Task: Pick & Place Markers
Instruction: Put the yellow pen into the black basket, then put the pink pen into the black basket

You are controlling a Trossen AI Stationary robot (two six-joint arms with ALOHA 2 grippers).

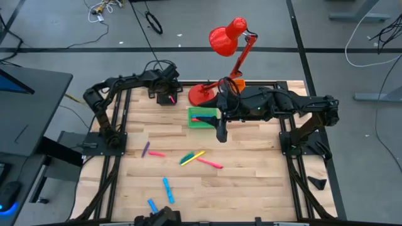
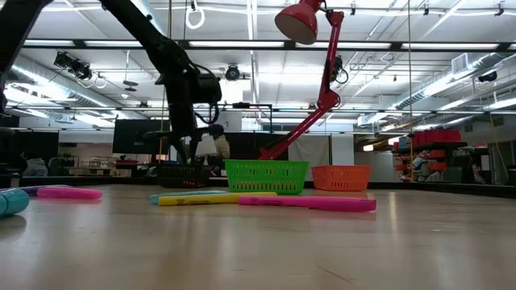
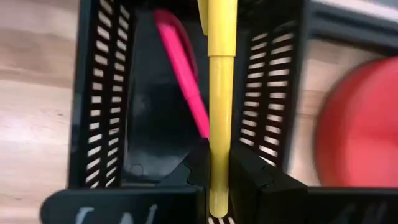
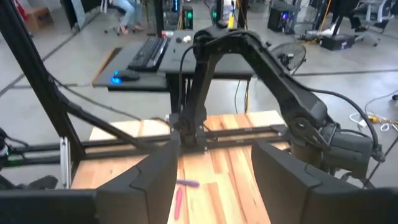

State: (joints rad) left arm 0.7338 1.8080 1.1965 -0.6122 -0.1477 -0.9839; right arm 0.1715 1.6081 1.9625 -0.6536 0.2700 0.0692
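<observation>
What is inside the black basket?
The black basket has a pink marker lying inside. The left gripper holds a yellow marker right over it, shut tight. That marker and the gripper's fingers cover part of the bottom, so more could be hidden.

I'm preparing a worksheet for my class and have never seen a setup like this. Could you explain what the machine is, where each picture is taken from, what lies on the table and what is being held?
Two dark robot arms work at a wooden table. One picture looks straight down, one looks level across the tabletop, and two come from cameras on the arms' wrists.

The left gripper hangs over the black bin, jaws shut on a yellow marker; a pink marker already lies inside. The right gripper hovers near the green bin, jaws open and empty.

Loose markers in pink, yellow, blue and purple lie on the table. A red lamp and an orange bin stand at the back.
</observation>
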